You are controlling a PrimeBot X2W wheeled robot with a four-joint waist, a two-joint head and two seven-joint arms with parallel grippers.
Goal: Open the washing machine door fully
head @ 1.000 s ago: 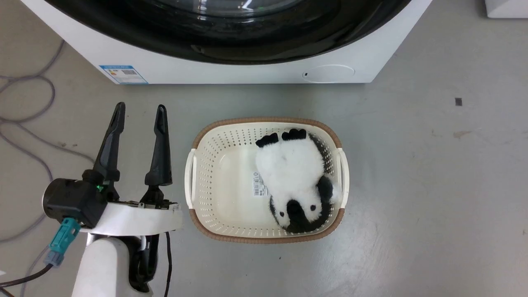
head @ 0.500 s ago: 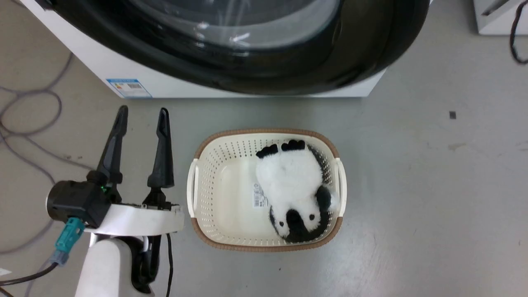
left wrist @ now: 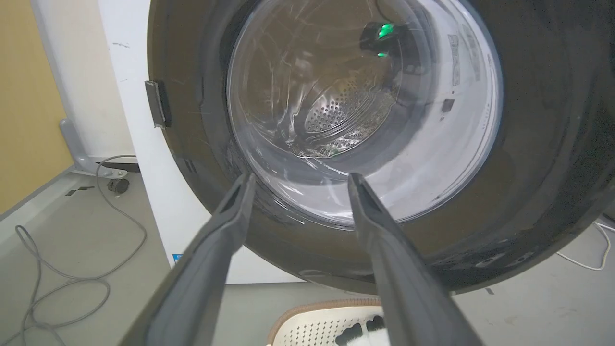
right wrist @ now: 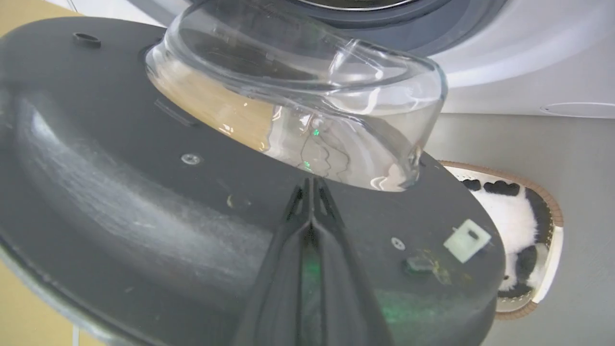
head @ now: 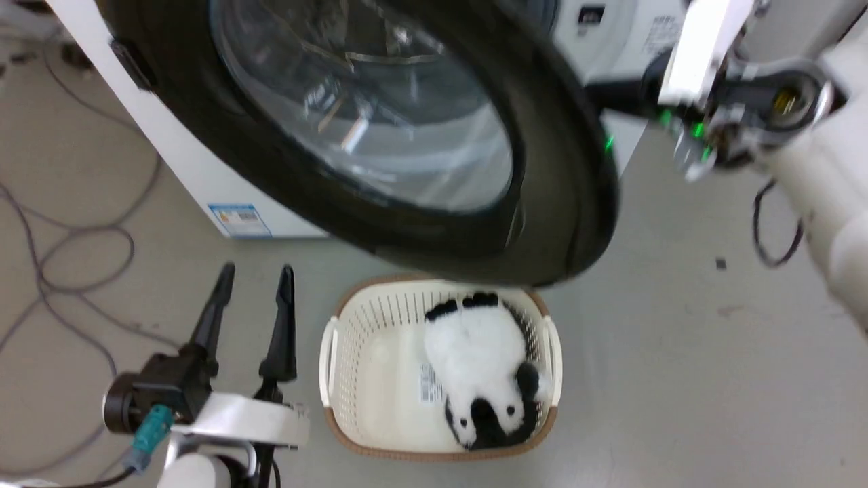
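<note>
Cables (head: 61, 271) loop over the grey floor (head: 678, 379) at the far left, partly cut off by the frame edge. Just right of them the left gripper (head: 257, 271) hangs low above the floor. Its two dark fingers are spread apart with nothing between them and point towards the white washing machine (head: 183, 156), whose top is out of frame. The washing machine door (head: 563, 169) stands swung partly out from the machine front, hinged at its left side. Its glossy black ring spans the upper middle of the head view, blurred and cut off at the top, and its lower edge hides part of the far rim of the cream basket (head: 330, 366) on the floor. A panda plush toy (head: 475, 346) lies in the basket's right half. At the upper right, the right gripper (right wrist: 311, 185) has its fingers hidden behind the door in the head view. Its own wrist camera shows them pressed together and empty, tips at the door's matte inner side just below the bulging glass bowl (right wrist: 298, 96); actual contact is hard to judge.
</note>
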